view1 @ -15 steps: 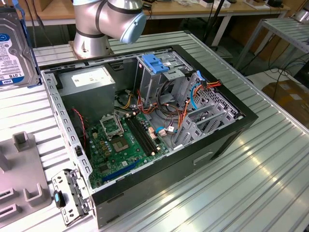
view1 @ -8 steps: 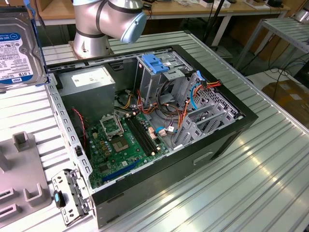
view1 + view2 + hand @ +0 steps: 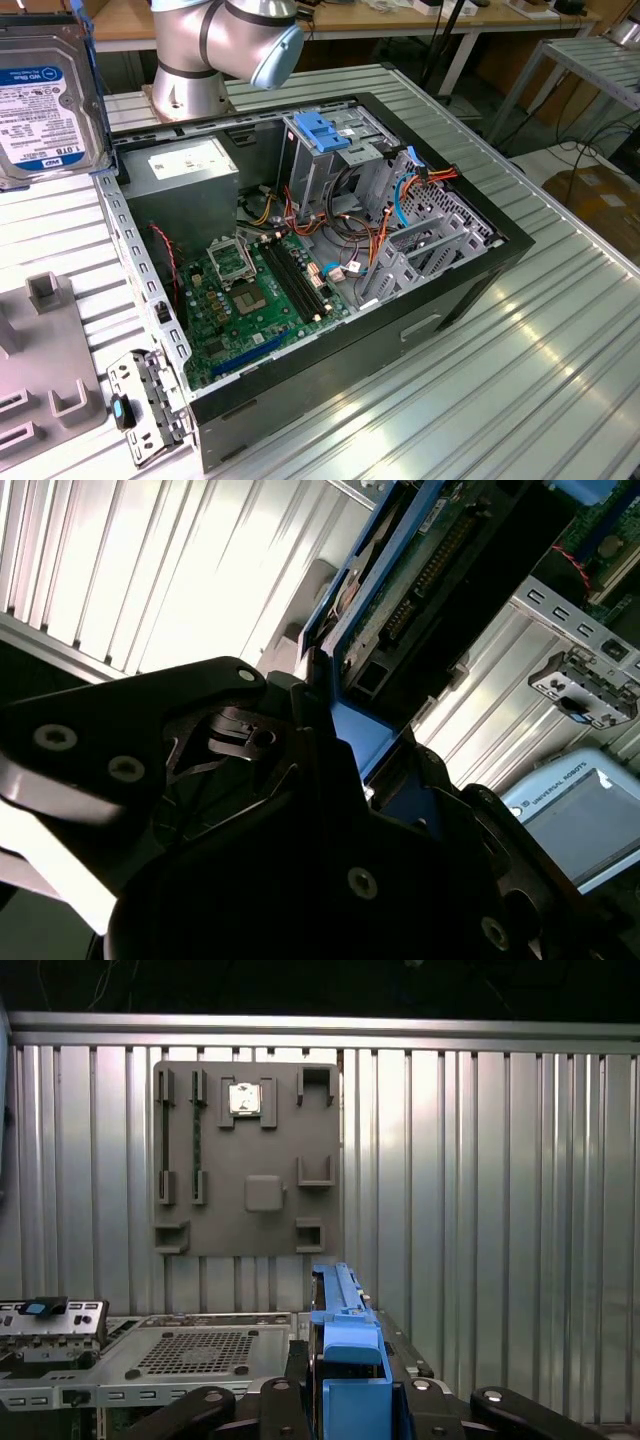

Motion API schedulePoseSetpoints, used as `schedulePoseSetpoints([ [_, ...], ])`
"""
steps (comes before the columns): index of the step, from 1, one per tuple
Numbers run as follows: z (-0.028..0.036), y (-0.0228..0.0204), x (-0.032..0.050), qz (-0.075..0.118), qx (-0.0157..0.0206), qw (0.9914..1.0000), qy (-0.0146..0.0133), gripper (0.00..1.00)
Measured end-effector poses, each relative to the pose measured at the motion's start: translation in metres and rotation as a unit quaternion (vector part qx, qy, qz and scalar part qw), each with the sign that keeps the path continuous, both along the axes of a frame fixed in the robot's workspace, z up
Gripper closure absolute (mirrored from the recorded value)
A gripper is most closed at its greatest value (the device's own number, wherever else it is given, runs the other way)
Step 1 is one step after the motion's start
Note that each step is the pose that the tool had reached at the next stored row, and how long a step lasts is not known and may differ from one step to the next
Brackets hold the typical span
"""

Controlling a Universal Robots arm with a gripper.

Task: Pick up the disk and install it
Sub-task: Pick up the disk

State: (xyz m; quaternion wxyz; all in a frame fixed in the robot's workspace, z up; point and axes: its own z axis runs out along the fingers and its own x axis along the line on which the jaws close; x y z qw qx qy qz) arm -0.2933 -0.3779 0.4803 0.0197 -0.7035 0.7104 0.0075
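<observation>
The disk (image 3: 45, 95), a hard drive with a white label in a blue carrier, hangs on edge in the air at the exterior view's top left, above the ribbed table and apart from the open computer case (image 3: 300, 250). In the second wrist view its green circuit-board side (image 3: 440, 570) faces the camera, and my gripper (image 3: 340, 720) is shut on the carrier's blue end. In the first wrist view the carrier's blue edge (image 3: 345, 1350) rises between the black fingers (image 3: 290, 1385). Inside the case stands the tall grey drive cage with its light-blue latch plate (image 3: 322, 132).
A grey fixture plate (image 3: 245, 1155) with slots lies on the table beside the case, at the exterior view's lower left (image 3: 40, 370). A metal bracket with a blue clip (image 3: 140, 405) lies by the case's near corner. Cables (image 3: 400, 190) cross the case's interior. The arm's base (image 3: 190, 90) stands behind the case.
</observation>
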Motion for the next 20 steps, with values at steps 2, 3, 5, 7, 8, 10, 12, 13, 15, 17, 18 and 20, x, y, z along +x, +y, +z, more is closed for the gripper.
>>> schedulePoseSetpoints([
  [2, 0.0000, 0.0000, 0.0048, 0.000, 0.0000, 1.00000, 0.0000, 0.63],
  [3, 0.0000, 0.0000, 0.0073, 0.000, 0.0000, 1.00000, 0.0000, 0.63],
  [5, 0.0000, 0.0000, 0.0120, 0.000, 0.0000, 1.00000, 0.0000, 0.63],
  [7, 0.0000, 0.0000, 0.0158, 0.000, 0.0000, 1.00000, 0.0000, 0.63],
  [8, 0.0000, 0.0000, 0.0174, 0.000, 0.0000, 1.00000, 0.0000, 0.63],
  [10, 0.0000, 0.0000, 0.0210, 0.000, 0.0000, 1.00000, 0.0000, 0.63],
  [12, 0.0000, 0.0000, 0.0243, 0.000, 0.0000, 1.00000, 0.0000, 0.63],
  [13, 0.0000, 0.0000, 0.0260, 0.000, 0.0000, 1.00000, 0.0000, 0.63],
  [15, 0.0000, 0.0000, 0.0320, 0.000, 0.0000, 1.00000, 0.0000, 0.63],
  [17, 0.0000, 0.0000, 0.0356, 0.000, 0.0000, 1.00000, 0.0000, 0.63],
  [18, 0.0000, 0.0000, 0.0383, 0.000, 0.0000, 1.00000, 0.0000, 0.63],
  [20, 0.0000, 0.0000, 0.0416, 0.000, 0.0000, 1.00000, 0.0000, 0.63],
])
